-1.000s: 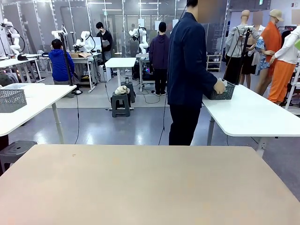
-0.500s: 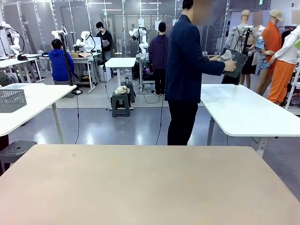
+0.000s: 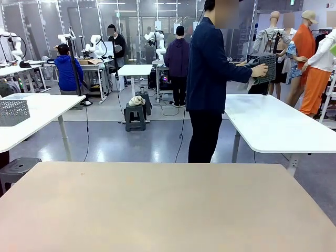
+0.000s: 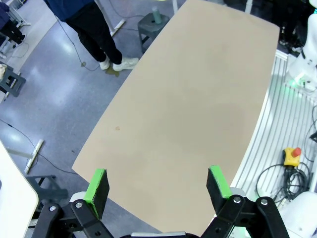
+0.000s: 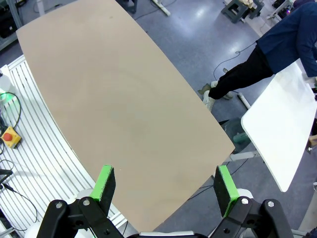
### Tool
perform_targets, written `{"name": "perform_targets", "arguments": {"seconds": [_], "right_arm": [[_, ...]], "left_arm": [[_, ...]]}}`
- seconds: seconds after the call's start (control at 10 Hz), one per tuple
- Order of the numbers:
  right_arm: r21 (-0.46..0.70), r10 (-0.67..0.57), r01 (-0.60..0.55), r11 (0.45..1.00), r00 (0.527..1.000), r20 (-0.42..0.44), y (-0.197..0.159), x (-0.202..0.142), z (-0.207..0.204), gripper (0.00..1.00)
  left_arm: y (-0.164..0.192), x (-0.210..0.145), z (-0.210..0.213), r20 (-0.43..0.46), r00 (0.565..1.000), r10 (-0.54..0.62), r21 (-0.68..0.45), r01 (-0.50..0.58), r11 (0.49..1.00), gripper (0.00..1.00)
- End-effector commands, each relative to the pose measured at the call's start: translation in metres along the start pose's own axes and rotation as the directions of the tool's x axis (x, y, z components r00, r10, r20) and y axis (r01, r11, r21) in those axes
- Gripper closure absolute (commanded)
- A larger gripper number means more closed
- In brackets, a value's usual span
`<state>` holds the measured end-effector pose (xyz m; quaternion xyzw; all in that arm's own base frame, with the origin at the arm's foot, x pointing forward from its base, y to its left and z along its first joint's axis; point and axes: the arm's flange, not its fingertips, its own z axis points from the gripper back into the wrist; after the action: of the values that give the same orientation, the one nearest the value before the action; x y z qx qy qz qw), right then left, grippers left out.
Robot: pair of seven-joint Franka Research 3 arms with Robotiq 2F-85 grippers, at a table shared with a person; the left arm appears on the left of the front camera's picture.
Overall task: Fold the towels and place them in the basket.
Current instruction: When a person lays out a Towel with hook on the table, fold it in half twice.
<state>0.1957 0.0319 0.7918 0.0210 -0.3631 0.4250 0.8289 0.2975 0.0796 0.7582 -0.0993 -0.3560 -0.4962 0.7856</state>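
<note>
The left end effector (image 4: 157, 191) stands with its jaws wide apart, holding nothing between its green pads (image 4: 96, 186). It hangs above the tan worktop (image 4: 198, 99), which stretches away straight ahead of the fingertips. Off to the side of one pad, past the worktop's long edge, a yellow box with a red button (image 4: 292, 154) lies on a ribbed floor panel. Farther ahead, past the worktop's far end, are a dark stool (image 4: 153, 20) and the legs of a person (image 4: 94, 29) on the grey floor.

The right end effector (image 5: 166, 188) is likewise spread apart with nothing clamped, above the same tan worktop. Beyond its fingertips and to one side, past the worktop's edge, stands a white worktop (image 5: 285, 134), with the person in a dark jacket leaning toward it.

In the front view, well beyond the tan worktop's far edge and off toward the robot's right, the person stands side-on and holds the basket (image 3: 268, 62). It is raised at chest height above the white worktop and tipped on its side, with one hand (image 3: 257, 71) on it. Whether anything lies inside cannot be told. Far off toward the robot's left, a pale mesh basket (image 3: 13, 112) sits on another white table.
</note>
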Motion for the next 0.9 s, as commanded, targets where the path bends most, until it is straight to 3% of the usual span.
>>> {"name": "perform_targets", "arguments": {"seconds": [0.0, 0.7, 0.8], "right_arm": [[0.003, 0.003, -0.003, 1.000, 1.000, 0.002, 0.0005, 0.0004, -0.0002, 0.00], [0.003, 0.003, -0.003, 1.000, 1.000, 0.002, 0.0005, 0.0004, -0.0002, 0.00], [0.003, 0.003, -0.003, 1.000, 1.000, 0.002, 0.0005, 0.0004, -0.0002, 0.00]], "left_arm": [[-0.0014, 0.0067, 0.0052, -0.035, 0.999, 0.032, -0.001, -0.032, 0.999, 0.00], [0.0007, 0.0067, 0.0065, -0.071, 0.995, 0.068, 0.012, -0.068, 0.998, 0.00], [0.0000, 0.0003, 0.0025, -0.027, 0.999, 0.038, 0.011, -0.038, 0.999, 0.00]]}}
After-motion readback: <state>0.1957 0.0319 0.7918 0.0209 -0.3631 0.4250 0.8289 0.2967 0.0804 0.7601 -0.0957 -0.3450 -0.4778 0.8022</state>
